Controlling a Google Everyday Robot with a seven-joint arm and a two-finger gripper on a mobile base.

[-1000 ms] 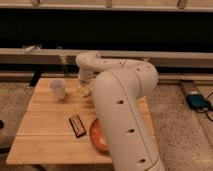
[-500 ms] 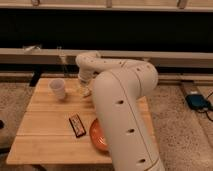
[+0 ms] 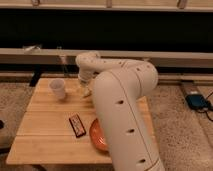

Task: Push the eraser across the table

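Observation:
The eraser (image 3: 77, 125), a small flat pinkish-red block with dark edging, lies on the light wooden table (image 3: 45, 135) near the middle front, just left of an orange plate. My big white arm (image 3: 125, 115) reaches over the table's right side and bends back to the far middle. The gripper (image 3: 86, 90) hangs there near the table's far edge, well behind the eraser and apart from it.
A white cup (image 3: 57, 88) stands at the far left of the table. An orange round plate (image 3: 99, 137) lies partly under my arm. A small pale lump (image 3: 86, 93) sits by the gripper. A long bench (image 3: 45, 55) runs behind; a blue device (image 3: 197, 101) lies on the floor at right.

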